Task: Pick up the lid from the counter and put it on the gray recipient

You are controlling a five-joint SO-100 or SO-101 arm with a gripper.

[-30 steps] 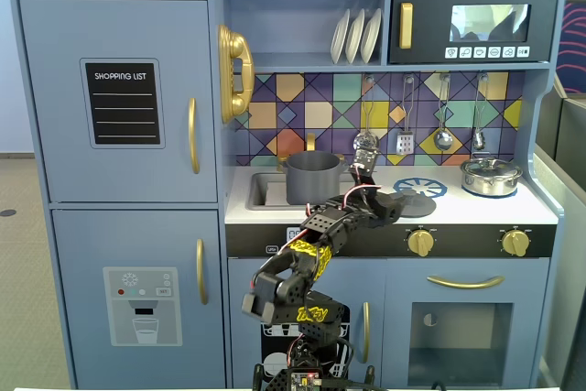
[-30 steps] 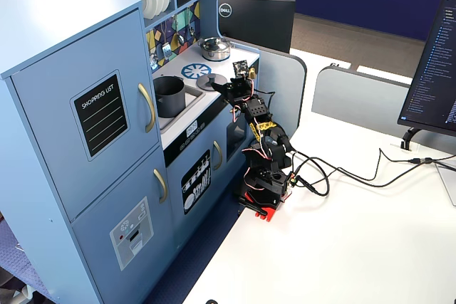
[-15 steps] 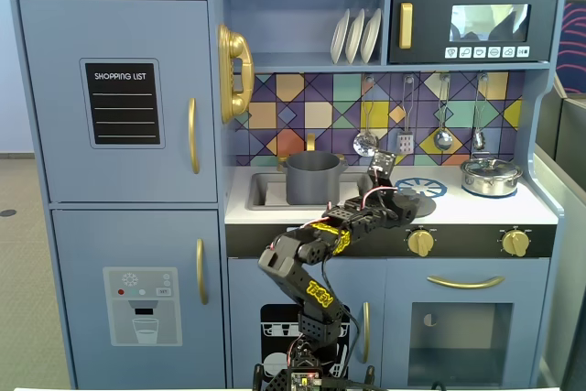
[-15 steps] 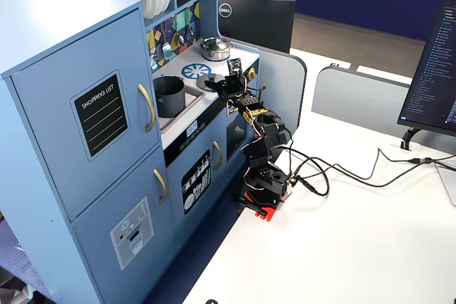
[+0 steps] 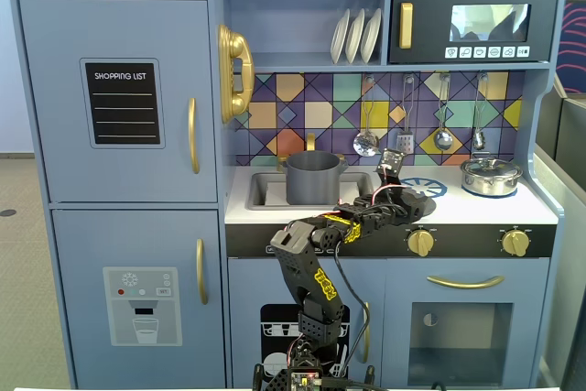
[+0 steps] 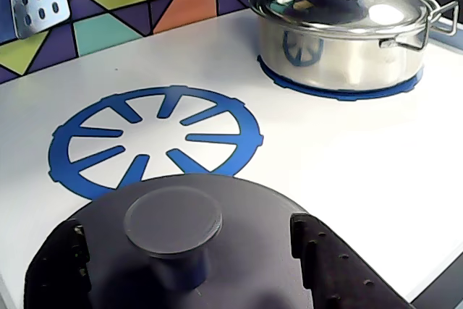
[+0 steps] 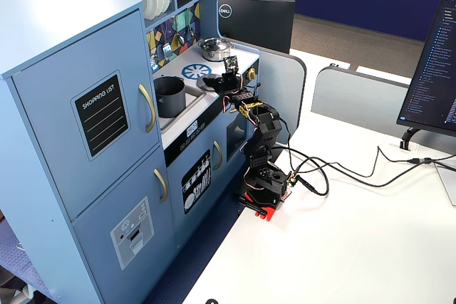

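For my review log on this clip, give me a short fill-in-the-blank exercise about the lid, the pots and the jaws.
1. In the wrist view, the dark gray lid lies on the white ____.
2. The jaws stand on either side of the lid's ____.
3. The shiny silver pot has its lid ____.
4. The gray pot sits in the ____.

Missing words: counter; knob; on; sink

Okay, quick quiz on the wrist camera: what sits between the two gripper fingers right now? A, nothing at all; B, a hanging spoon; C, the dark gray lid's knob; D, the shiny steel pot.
C: in the wrist view the knob of the lid lies between the two dark fingers of the gripper, while the steel pot stands far off on its burner.
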